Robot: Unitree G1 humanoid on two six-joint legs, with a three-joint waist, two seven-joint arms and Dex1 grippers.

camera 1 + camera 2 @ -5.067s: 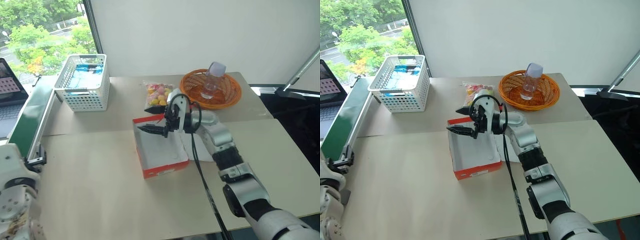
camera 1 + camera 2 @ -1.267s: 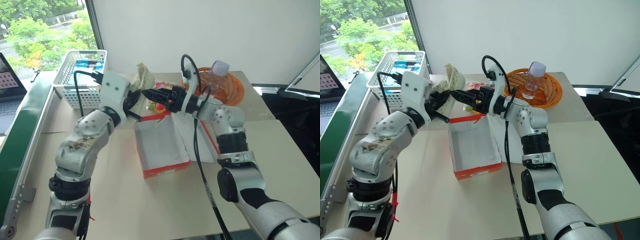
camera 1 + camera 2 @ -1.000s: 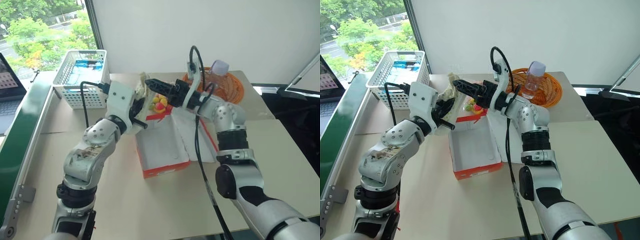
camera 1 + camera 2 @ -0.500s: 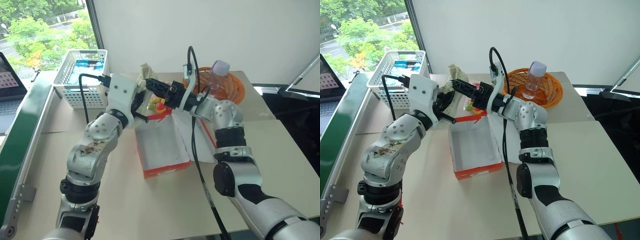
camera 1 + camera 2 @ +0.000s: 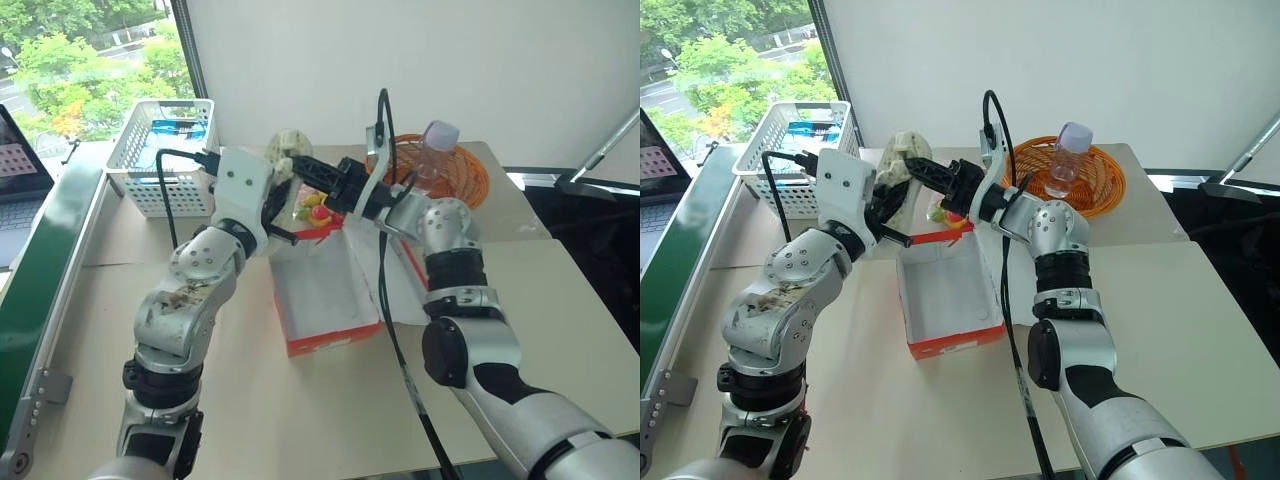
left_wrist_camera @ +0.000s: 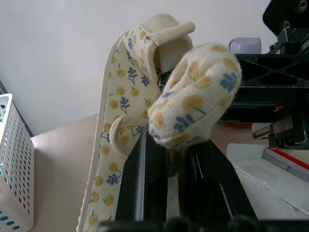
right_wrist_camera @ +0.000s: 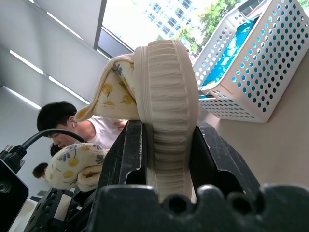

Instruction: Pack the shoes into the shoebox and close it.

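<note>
A cream shoe (image 5: 286, 148) with a yellow flower print and a ribbed sole hangs in the air above the far end of the shoebox (image 5: 333, 338). My left gripper (image 5: 280, 190) is shut on its printed fabric end (image 6: 193, 92). My right gripper (image 5: 300, 166) comes in from the right, and its fingers (image 7: 129, 145) press on both sides of the ribbed sole (image 7: 166, 82). The red shoebox lies open on the table with a bare white inside. Its lid (image 5: 400, 285) stands open to the right.
A white lattice basket (image 5: 165, 160) stands at the far left. An orange wicker basket (image 5: 462, 178) holding a clear bottle (image 5: 436, 140) stands at the far right. A bag of sweets (image 5: 316, 210) lies behind the box. A person (image 7: 63, 128) is visible in the right wrist view.
My right gripper's fingers stood open beside the shoe and have now closed on its sole. The left gripper has come in from the left and now holds the shoe.
</note>
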